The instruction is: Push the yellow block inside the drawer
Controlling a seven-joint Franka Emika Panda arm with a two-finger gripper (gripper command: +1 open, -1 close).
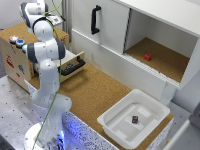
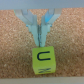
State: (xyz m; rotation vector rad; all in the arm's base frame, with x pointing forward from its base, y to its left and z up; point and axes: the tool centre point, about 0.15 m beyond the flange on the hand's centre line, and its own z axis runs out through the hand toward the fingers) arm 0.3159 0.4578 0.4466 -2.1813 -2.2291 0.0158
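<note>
One yellow block [image 2: 42, 59], cube-shaped, seen from above in the wrist view: bright lime-yellow top face bearing a dark letter U, a second darker mark on the side face turned to the camera, too blurred to read. Lying flat on speckled brown cork [image 2: 15, 60], square to the picture. Not to be found in the exterior view, so impossible to say which stretch of cork, or how far from the drawer [image 1: 73, 63]. Tool [image 2: 41, 41] pressed together, its two pale bluish fingers [image 2: 36, 29] meeting in a narrow point with nothing between them, tips in line with the block's far edge in the picture; touching it or clear of it, cannot tell. Drawer pulled part-way out of a light plywood box [image 1: 15, 57], pale front, black bar handle [image 1: 73, 68] across it, inside mostly hidden behind the white arm [image 1: 47, 55]. Three round knobs, orange, blue and pale cyan, on top of the box. Cork-covered table [image 1: 95, 92] running towards the exterior view's right. Big white cabinet [image 1: 107, 30] behind, vertical black handle on its door, open compartment with a small red thing [image 1: 147, 57] inside. White plastic tub [image 1: 114, 125] at the table's near end, a small dark thing [image 1: 135, 119] on its floor.
</note>
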